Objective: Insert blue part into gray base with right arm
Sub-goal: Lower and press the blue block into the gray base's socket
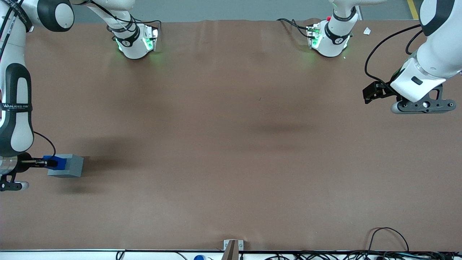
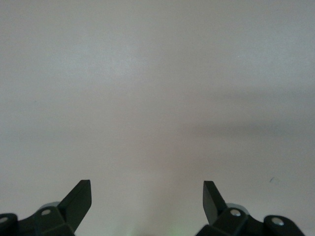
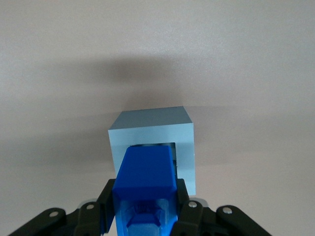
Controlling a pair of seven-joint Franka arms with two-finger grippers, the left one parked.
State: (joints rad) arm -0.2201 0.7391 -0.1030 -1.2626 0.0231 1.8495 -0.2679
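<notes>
The gray base [image 1: 71,165] hangs above the brown table at the working arm's end, with its square socket turned up toward my gripper. My gripper [image 1: 49,163] points down at the table and is shut on the blue part [image 1: 59,162]. In the right wrist view the blue part [image 3: 146,169] sits clamped between the black fingers [image 3: 105,199] of the gripper [image 3: 145,195]. Its leading end is at the mouth of the socket in the gray base [image 3: 152,122]. How deep it reaches is hidden.
Two arm bases [image 1: 133,43] [image 1: 330,39] stand at the table's edge farthest from the camera. The parked arm's gripper [image 1: 377,90] hangs over its end of the table. A white scrap [image 1: 367,31] lies near there. Cables [image 1: 388,234] run along the near edge.
</notes>
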